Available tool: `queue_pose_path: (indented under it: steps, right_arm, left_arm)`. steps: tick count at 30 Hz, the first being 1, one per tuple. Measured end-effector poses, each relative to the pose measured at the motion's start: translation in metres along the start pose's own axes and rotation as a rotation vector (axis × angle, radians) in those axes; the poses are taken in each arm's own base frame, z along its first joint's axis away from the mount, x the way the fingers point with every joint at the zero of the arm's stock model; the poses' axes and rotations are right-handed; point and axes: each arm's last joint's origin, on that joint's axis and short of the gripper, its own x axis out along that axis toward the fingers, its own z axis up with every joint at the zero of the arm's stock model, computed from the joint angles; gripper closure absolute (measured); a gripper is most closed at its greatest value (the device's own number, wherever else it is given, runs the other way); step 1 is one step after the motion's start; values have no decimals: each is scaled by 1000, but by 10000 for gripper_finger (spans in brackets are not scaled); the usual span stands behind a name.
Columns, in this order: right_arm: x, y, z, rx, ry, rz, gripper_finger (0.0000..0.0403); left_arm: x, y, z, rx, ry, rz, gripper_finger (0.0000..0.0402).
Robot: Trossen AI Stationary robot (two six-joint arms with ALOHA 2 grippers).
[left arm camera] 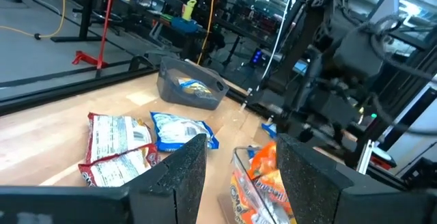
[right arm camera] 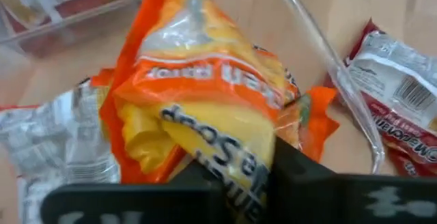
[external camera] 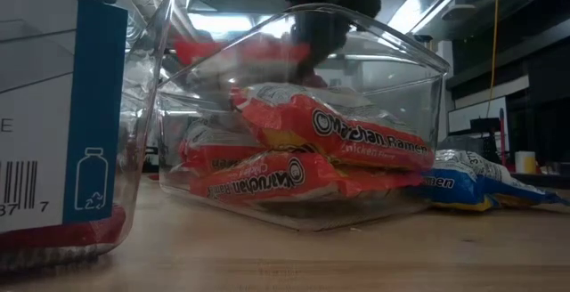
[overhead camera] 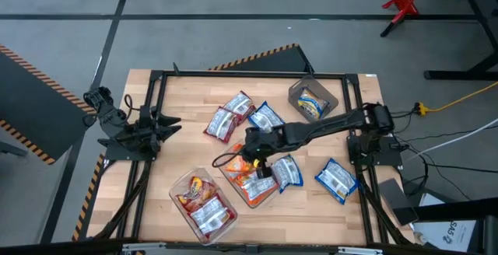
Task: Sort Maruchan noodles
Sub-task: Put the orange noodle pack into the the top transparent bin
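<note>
My right gripper (overhead camera: 254, 160) (right arm camera: 249, 183) hangs over a clear tub (overhead camera: 230, 174) (right arm camera: 328, 53) at mid-table and is shut on an orange Maruchan packet (right arm camera: 205, 94). More orange packets (external camera: 312, 150) lie in that tub. Red packets (overhead camera: 229, 115) and blue packets (overhead camera: 266, 118) (overhead camera: 286, 171) (overhead camera: 336, 179) lie flat on the table. A second clear tub (overhead camera: 187, 216) holds red packets. A dark grey tub (overhead camera: 297, 93) holds one blue packet. My left gripper (overhead camera: 170, 125) (left arm camera: 242, 176) is open and empty at the table's left edge. My right gripper pinches one end of the orange packet (right arm camera: 235, 157) between its two fingers, coming from above. The rest of the packet sticks out past the fingers over the other orange packets in the tub. I cannot tell whether it touches them.
The two clear tubs stand close together at the table's near middle. The loose red and blue packets lie around the right arm. In the low view a labelled clear tub (external camera: 62, 105) stands close at the left. There is bare wood at the table's near right and far left.
</note>
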Motion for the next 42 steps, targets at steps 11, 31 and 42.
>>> queue_pose_path:
  steps: [11, 31, 42]
  right_arm:
    - [-15, 1, 12, 10, -36, 95, 180]
    - [11, 11, 3, 31, -162, 210, 369]
    - [11, 9, 1, 10, -149, 151, 378]
  left_arm:
    - [0, 0, 0, 3, 1, 1, 230]
    - [0, 1, -2, 20, 10, 7, 230]
    - [0, 1, -2, 16, 7, 12, 230]
